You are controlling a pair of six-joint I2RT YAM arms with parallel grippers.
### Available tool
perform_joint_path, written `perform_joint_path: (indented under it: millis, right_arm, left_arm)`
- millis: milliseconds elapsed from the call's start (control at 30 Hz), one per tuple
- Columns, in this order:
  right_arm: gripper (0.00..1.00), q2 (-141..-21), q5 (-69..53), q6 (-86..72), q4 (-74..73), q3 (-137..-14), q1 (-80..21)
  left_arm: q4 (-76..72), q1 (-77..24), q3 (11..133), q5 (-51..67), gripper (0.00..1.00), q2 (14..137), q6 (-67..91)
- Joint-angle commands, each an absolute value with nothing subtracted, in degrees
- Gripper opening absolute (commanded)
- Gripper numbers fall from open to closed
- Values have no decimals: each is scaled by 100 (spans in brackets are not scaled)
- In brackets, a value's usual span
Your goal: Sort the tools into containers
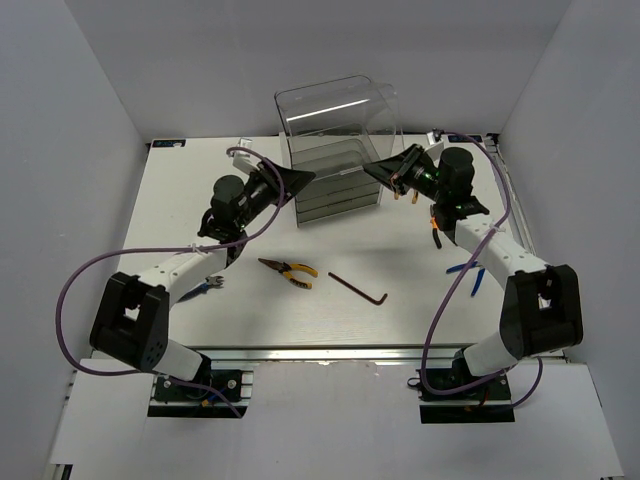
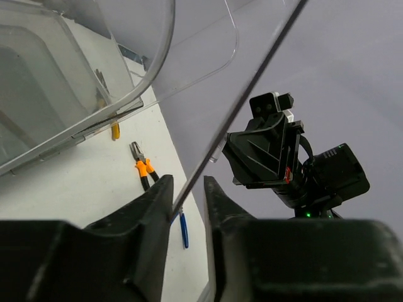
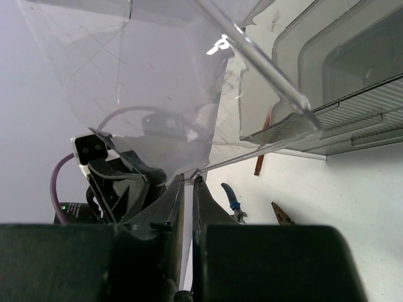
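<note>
The clear cabinet of drawers (image 1: 335, 185) stands at the back centre, with its rounded transparent top (image 1: 335, 105) raised above it. My left gripper (image 1: 303, 178) (image 2: 187, 185) is at the top's left edge. Its jaws straddle the thin clear panel (image 2: 239, 94), which touches one finger and leaves a small gap to the other. My right gripper (image 1: 378, 168) (image 3: 187, 179) is shut on the top's right corner. On the table lie yellow-orange pliers (image 1: 290, 271), a dark hex key (image 1: 360, 288), orange pliers (image 1: 436, 233) (image 2: 143, 165) and blue-handled tools (image 1: 212, 287) (image 1: 468, 272) (image 3: 230, 196).
White walls close in the table (image 1: 200, 180) on the left, back and right. The blue-handled tools lie under each forearm. Purple cables (image 1: 75, 290) loop beside both arms. The drawer fronts (image 3: 352, 119) sit close beside the right gripper.
</note>
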State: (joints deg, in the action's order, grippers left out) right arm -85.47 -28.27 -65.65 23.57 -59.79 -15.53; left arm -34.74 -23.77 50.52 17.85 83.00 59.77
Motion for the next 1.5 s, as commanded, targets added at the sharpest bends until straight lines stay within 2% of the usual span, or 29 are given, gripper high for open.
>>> perform_joint_path:
  millis: [0, 67, 100, 167, 200, 300, 467, 567, 633, 700, 767, 833, 933, 1067, 1233, 1467]
  right_arm:
    - [7, -8279, -3059, -6275, 2637, -6284, -1652]
    - [19, -8244, -3094, -6223, 2637, -6267, -1661]
    - [36, -8218, -3111, -6197, 2637, -6267, -1652]
    - [51, -8130, -3120, -6057, 2637, -6232, -1644]
    - [63, -8095, -3138, -6003, 2645, -6223, -1644]
    - [72, -7902, -3190, -5740, 2646, -6100, -1644]
    - [76, -7401, -3401, -5134, 2540, -5714, -1617]
    - [76, -7041, -3935, -4309, 2444, -5494, -1617]
    - [77, -6655, -4428, -2681, 2225, -5397, -1617]
    - [76, -6383, -4666, -1013, 1166, -5388, -1617]
    - [71, -6162, -4396, 949, 14, -5405, -1608]
    - [66, -5969, -3782, 1938, -603, -5230, -1600]
    - [63, -5959, -2965, 2407, -1316, -5124, -1486]
    - [63, -6326, -2577, 2636, -1730, -5080, -986]
    - [58, -6854, -1997, 2189, -1443, -5220, -265]
    - [57, -7952, -1758, 2197, -1292, -5616, 465]
  left_arm:
    - [-3735, -2434, 5379, 2057, 34, 8262, 6029]
    - [-3753, -2426, 5414, 2065, 29, 8279, 6038]
    - [-3753, -2426, 5466, 2057, 27, 8279, 6038]
    - [-3762, -2426, 5511, 2065, 21, 8288, 6064]
    - [-3805, -2426, 5563, 2074, 20, 8279, 6073]
    - [-3806, -2426, 5642, 2066, 15, 8262, 6091]
    - [-3806, -2426, 5757, 2039, 14, 8209, 6082]
    - [-3797, -2434, 5792, 2030, 14, 8174, 6073]
    - [-3806, -2426, 5827, 2004, 14, 8130, 6091]
    - [-3806, -2426, 5941, 1978, 14, 8095, 6108]
    - [-3727, -2426, 6082, 1908, 14, 8077, 6117]
    - [-3639, -2426, 6222, 1828, 14, 8042, 6204]
    - [-3683, -2434, 6310, 1706, 15, 7972, 6337]
    - [-3437, -2434, 6512, 1696, 15, 8033, 6346]
    - [-3392, -2426, 6644, 1731, 15, 8156, 6424]
    - [-3595, -2426, 6741, 1714, 15, 8288, 6653]
